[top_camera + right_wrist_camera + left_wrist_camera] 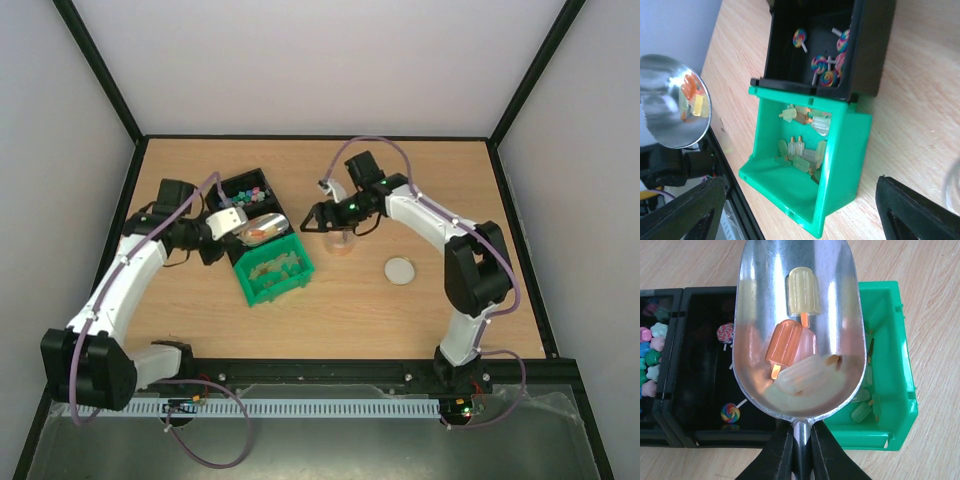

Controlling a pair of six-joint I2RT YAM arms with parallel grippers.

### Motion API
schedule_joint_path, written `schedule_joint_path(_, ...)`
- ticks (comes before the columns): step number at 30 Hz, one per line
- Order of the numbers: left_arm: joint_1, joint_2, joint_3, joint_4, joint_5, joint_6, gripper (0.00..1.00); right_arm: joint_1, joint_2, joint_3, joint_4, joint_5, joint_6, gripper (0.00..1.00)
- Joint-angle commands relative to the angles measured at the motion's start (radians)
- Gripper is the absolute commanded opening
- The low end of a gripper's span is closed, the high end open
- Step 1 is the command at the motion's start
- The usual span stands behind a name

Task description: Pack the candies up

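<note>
Candies [795, 355], popsicle-shaped in yellow, orange and pale tones, lie in the scoop [840, 295], which hangs over the green bin [892, 335] at its edge. More of the same kind lie loose inside the green bin. Other sorts sit in the black bins [710, 289] butted against it. The left gripper [801, 452] is clamped on the scoop's handle. Right of the green bin, a little apart, stands the cup [341, 243]; I cannot make out its contents. The lid [400, 270] lies farther right. The right gripper [800, 182], between green bin and cup, has its jaws wide and holds nothing. By my judgement, a scoopful is loaded, and pouring into the cup and capping remain.
</note>
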Motion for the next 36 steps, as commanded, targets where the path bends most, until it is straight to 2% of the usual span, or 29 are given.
schedule_joint_path(1,-0.042,0.063,0.097,-0.089,-0.025,-0.032,0.02,-0.082,-0.046,0.047,-0.119,-0.092,-0.059,0.87)
schedule_joint_path(5,-0.119,0.124,0.171,-0.088,-0.088,-0.098,0.02,-0.137,-0.080,0.041,-0.134,-0.132,-0.089,0.96)
schedule_joint_path(9,-0.229,0.201,0.267,-0.101,-0.167,-0.150,0.02,-0.211,-0.092,0.003,-0.126,-0.155,-0.108,1.00)
schedule_joint_path(16,-0.329,0.344,0.381,-0.138,-0.233,-0.197,0.02,-0.320,-0.082,-0.074,-0.098,-0.196,-0.125,0.99)
schedule_joint_path(27,-0.433,0.498,0.505,-0.153,-0.332,-0.238,0.02,-0.370,-0.056,-0.168,-0.031,-0.217,-0.138,0.99)
schedule_joint_path(36,-0.473,0.624,0.633,-0.212,-0.412,-0.245,0.02,-0.412,-0.058,-0.194,0.000,-0.231,-0.129,0.99)
